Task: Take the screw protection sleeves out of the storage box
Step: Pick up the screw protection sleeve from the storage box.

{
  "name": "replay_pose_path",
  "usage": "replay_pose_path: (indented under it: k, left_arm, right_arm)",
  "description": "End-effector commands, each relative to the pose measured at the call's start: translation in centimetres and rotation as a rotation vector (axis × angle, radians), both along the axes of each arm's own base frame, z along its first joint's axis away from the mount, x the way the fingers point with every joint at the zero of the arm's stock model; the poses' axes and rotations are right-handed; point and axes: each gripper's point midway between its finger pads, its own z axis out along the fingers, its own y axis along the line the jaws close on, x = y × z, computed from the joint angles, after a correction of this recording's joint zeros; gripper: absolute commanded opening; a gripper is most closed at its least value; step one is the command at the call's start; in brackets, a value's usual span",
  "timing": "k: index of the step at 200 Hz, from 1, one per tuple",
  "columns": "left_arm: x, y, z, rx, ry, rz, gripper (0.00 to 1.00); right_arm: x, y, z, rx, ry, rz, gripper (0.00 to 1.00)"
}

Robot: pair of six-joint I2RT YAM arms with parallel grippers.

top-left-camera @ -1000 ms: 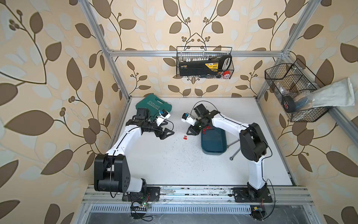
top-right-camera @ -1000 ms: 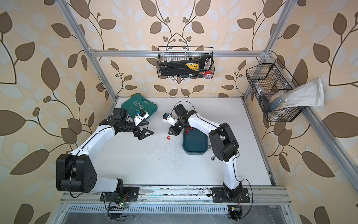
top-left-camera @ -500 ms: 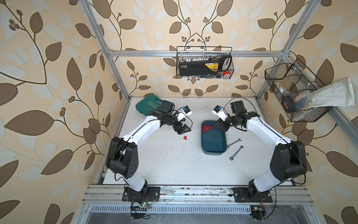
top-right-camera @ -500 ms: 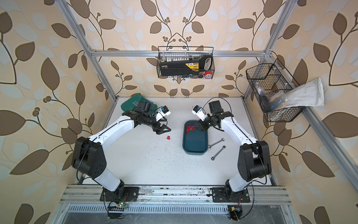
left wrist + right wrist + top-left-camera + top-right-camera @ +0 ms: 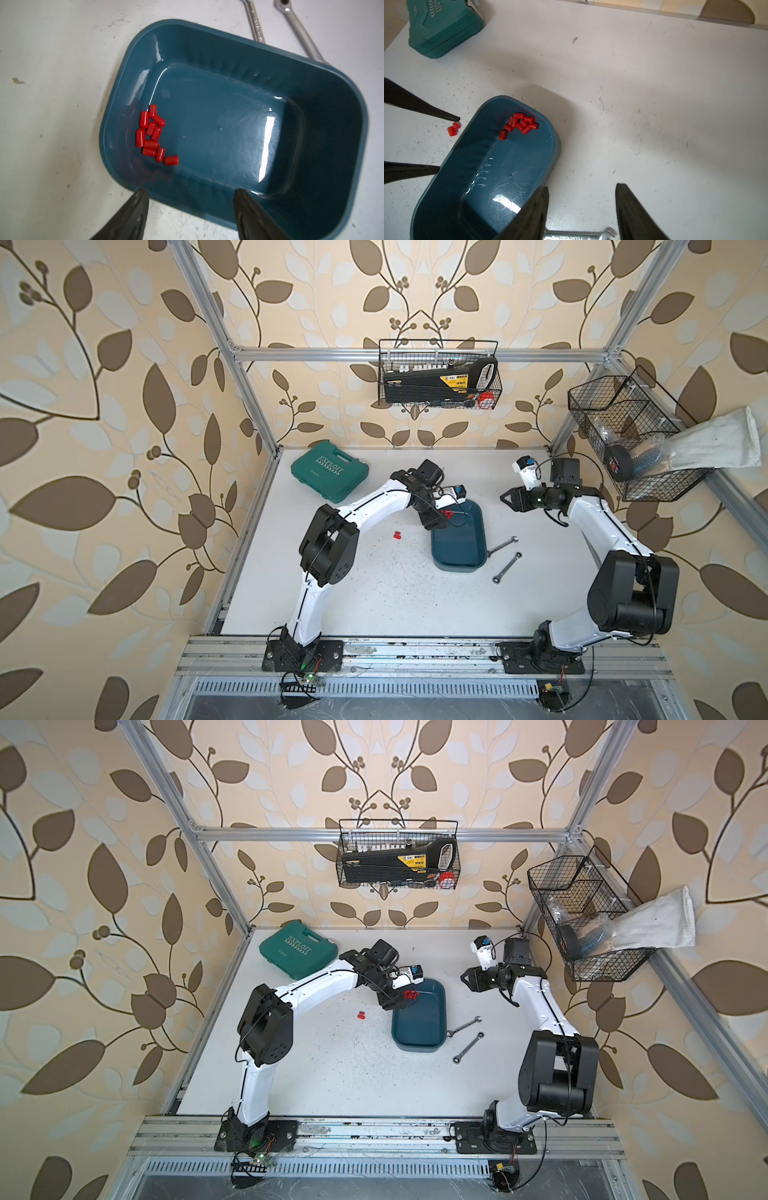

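Observation:
The storage box (image 5: 457, 545) (image 5: 417, 1029), a dark teal tray, lies mid-table. A cluster of several red screw protection sleeves (image 5: 151, 133) (image 5: 521, 124) lies in its far left corner. Two more sleeves (image 5: 397, 536) (image 5: 453, 128) lie on the table left of the box. My left gripper (image 5: 436, 523) (image 5: 190, 191) hangs open and empty above the box's far left rim, close to the cluster. The right gripper (image 5: 508, 499) (image 5: 581, 187) is open and empty above the table, to the right of the box's far end.
Two metal wrenches (image 5: 502, 545) (image 5: 507, 568) lie against and beside the box's right side. A green tool case (image 5: 330, 470) sits at the back left. Wire baskets hang on the back wall (image 5: 438, 377) and the right wall (image 5: 631, 456).
The left gripper has swung right from the table to the box's far corner, its jaws narrowing. The right gripper has pulled away from the box toward the back right and opened a little.

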Motion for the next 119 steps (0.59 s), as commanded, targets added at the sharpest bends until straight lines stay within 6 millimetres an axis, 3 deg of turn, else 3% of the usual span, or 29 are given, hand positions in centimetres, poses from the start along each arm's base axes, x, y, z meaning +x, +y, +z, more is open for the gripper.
replay_pose_path:
  k: [1, 41, 119]
  left_arm:
    - [1.5, -0.5, -0.7, 0.061, -0.021, 0.066, 0.62]
    - [4.2, -2.8, -1.6, 0.028, 0.015, 0.208, 0.53]
    - [5.0, -4.7, -4.5, 0.015, 0.059, 0.283, 0.44]
  right_arm:
    - [-0.1, -0.4, 1.5, -0.011, -0.03, -0.032, 0.56]
    - [-0.2, -0.5, 1.8, -0.021, -0.045, -0.032, 0.56]
    - [-0.3, -0.1, 2.2, -0.011, -0.066, -0.016, 0.57]
